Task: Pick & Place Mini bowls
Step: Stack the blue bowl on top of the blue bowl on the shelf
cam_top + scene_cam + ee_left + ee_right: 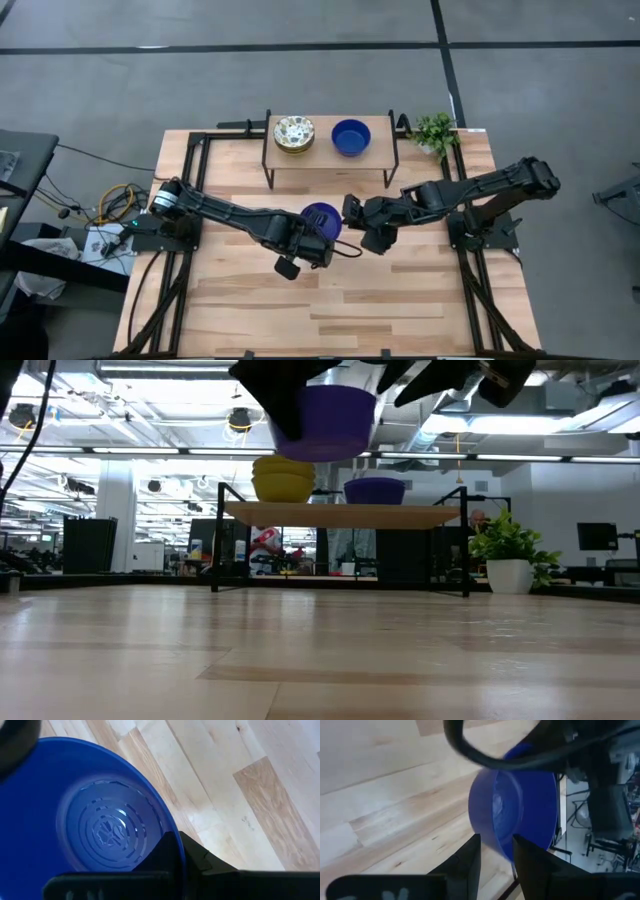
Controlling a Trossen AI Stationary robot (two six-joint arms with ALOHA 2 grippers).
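Observation:
My left gripper [322, 232] is shut on a cobalt blue mini bowl [320, 217] held in the air above the table's middle; in the low view this bowl [335, 420] hangs well above the wood. My right gripper [496, 855] is open, with its fingers just short of that bowl's rim [502, 851]. On the raised shelf [330, 160] at the far side sit a cream floral bowl, perhaps a stack [293, 133], and another blue bowl [350, 137], each resting on its base. Other bowls are out of view. My left gripper holds the blue bowl by its rim [170, 837], coming from above. One dark finger [175, 862] shows inside the rim; the other shows outside it. The bowl is lifted clear of the table and sits upright.
The wooden shelf [340, 515] stands on thin black legs at the table's far side. A small potted plant [435, 130] stands at the far right corner. Bare wood [330, 300] spreads over the near half of the table.

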